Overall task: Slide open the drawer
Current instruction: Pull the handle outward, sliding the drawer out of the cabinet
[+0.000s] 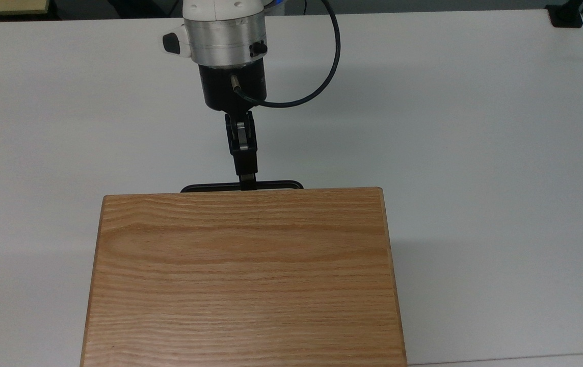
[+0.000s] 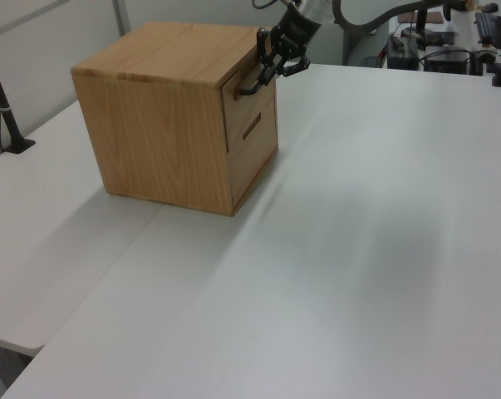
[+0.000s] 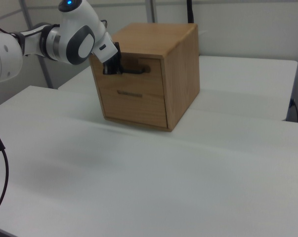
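The drawer (image 3: 154, 77) is the upper one in the oak cabinet (image 1: 243, 275), and its front sits about flush with the cabinet face. Its slim black bar handle (image 1: 281, 184) pokes out just past the cabinet's top edge. My gripper (image 1: 247, 180) reaches in from the far side of the white table, shut on the handle near its middle. In the left view the gripper (image 2: 272, 66) holds the handle (image 2: 248, 86) at the cabinet's upper right corner. In the right view the gripper (image 3: 114, 68) is at the left end of the handle (image 3: 136, 70).
A second drawer (image 3: 135, 107) lies below the first. White table (image 1: 475, 153) spreads wide on all sides of the cabinet. A black cable (image 1: 329, 76) loops from my wrist. A black clamp post (image 2: 2, 104) stands at the left view's left, and desk clutter (image 2: 449, 41) lies behind.
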Robot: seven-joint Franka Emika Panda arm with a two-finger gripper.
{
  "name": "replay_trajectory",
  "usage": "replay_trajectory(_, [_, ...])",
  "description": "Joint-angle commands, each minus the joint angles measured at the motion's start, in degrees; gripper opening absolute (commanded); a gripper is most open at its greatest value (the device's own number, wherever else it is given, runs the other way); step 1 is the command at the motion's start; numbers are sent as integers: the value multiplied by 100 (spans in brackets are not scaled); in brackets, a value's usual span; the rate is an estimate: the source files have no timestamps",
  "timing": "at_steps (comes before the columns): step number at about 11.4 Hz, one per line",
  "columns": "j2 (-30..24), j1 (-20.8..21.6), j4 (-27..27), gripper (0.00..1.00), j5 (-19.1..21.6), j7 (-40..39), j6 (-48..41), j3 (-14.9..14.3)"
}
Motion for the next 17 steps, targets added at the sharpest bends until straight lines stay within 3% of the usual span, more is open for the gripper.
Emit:
replay_trajectory(1, [-679,-25,-815,0,59,-768,0,-84])
replay_trajectory(6, [-1988,-34,-2063,0,357,-1453,-588,-75])
replay_trajectory(9, [-2657,-43,-2504,0,375,-1727,-1308,-67])
replay_trajectory(14, [-3246,-69,-3145,0,384,-2061,-1564,-40])
replay_trajectory(17, [-3379,-78,-3191,0,384,-2175,-1950,-40])
